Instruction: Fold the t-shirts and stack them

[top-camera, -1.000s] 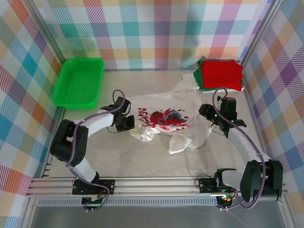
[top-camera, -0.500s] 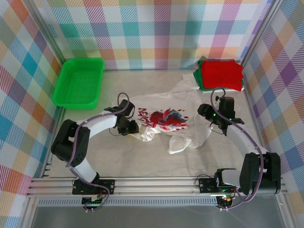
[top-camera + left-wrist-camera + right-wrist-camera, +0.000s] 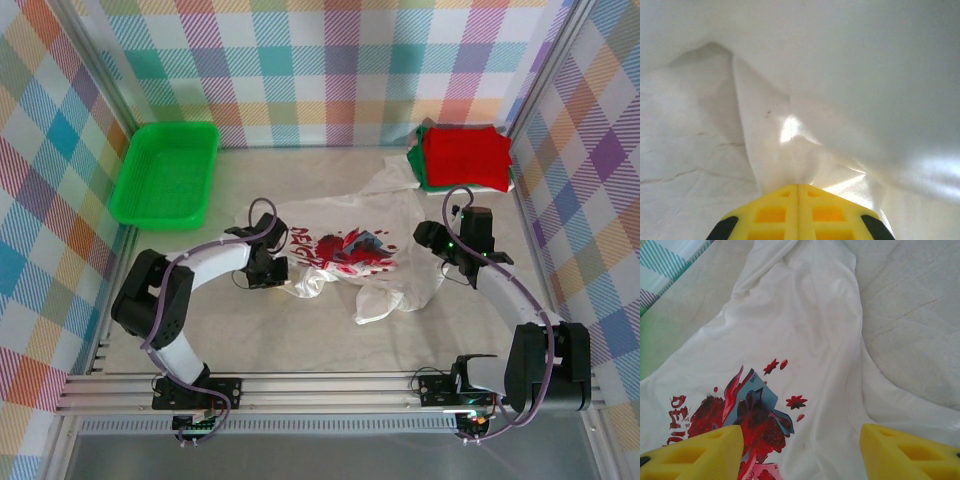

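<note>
White soft-cloth t-shirt (image 3: 350, 250) with red-and-dark front print: crumpled at the middle of the pale table (image 3: 300, 330), print up. Your left gripper (image 3: 799, 189) is clamped on its left edge (jaws together, cloth pinched between). Your right gripper (image 3: 800, 430) hovers over its right side, jaws spread wide. Folded red t-shirt (image 3: 465, 155) lies atop the folded green t-shirt (image 3: 418, 168) in the far right corner.

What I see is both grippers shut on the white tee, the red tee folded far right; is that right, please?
Not quite: only the left gripper is shut on the white tee. The right gripper is open, fingers apart above it, as the right wrist view shows. The red tee is folded far right.
</note>
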